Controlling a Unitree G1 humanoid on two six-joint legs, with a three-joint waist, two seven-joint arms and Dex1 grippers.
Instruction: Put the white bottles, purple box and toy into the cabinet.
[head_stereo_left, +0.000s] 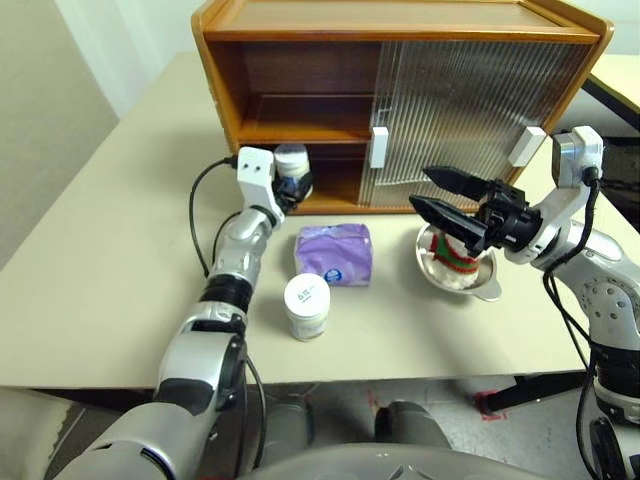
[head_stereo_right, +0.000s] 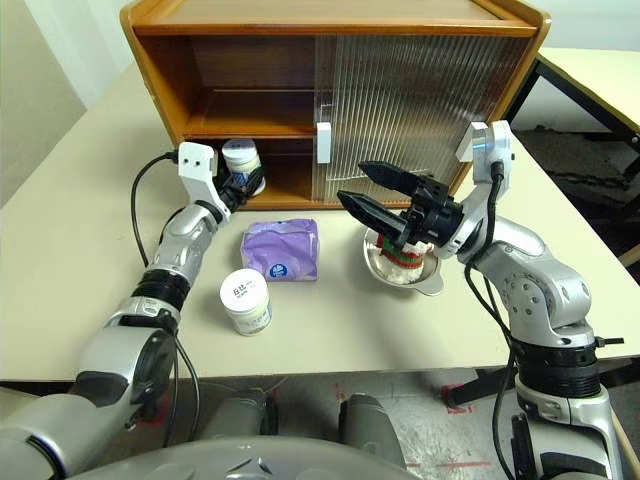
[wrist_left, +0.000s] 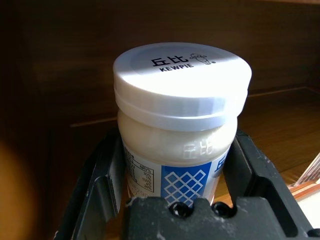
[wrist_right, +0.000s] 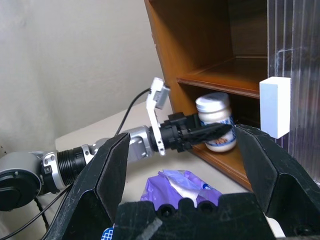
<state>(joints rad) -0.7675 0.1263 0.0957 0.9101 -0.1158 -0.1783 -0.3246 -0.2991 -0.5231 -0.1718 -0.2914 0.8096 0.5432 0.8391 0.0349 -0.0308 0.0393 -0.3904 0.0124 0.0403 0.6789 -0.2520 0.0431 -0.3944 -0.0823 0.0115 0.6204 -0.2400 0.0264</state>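
- Beige tabletop (head_stereo_left: 120, 290) carries the wooden cabinet (head_stereo_left: 300, 20), its ribbed sliding door (head_stereo_left: 460, 110) drawn to my right, leaving the left bays open.
- Left gripper (head_stereo_left: 293, 188): I see it clenched on a white bottle (head_stereo_left: 291, 165), held upright at the mouth of the lower shelf; both fingers (wrist_left: 102, 185) press the jar's sides. Lid reads "KEWPIE"; label blue with white lattice.
- Second white bottle (head_stereo_left: 307, 305): standing on the table, near the front edge, just before the purple box (head_stereo_left: 335, 252).
- Right gripper (head_stereo_left: 438, 195): jaws spread wide, empty, hovering above the steel bowl (head_stereo_left: 487, 282).
- Toy (head_stereo_left: 455, 262): lying inside that bowl, red-and-green scarf showing.
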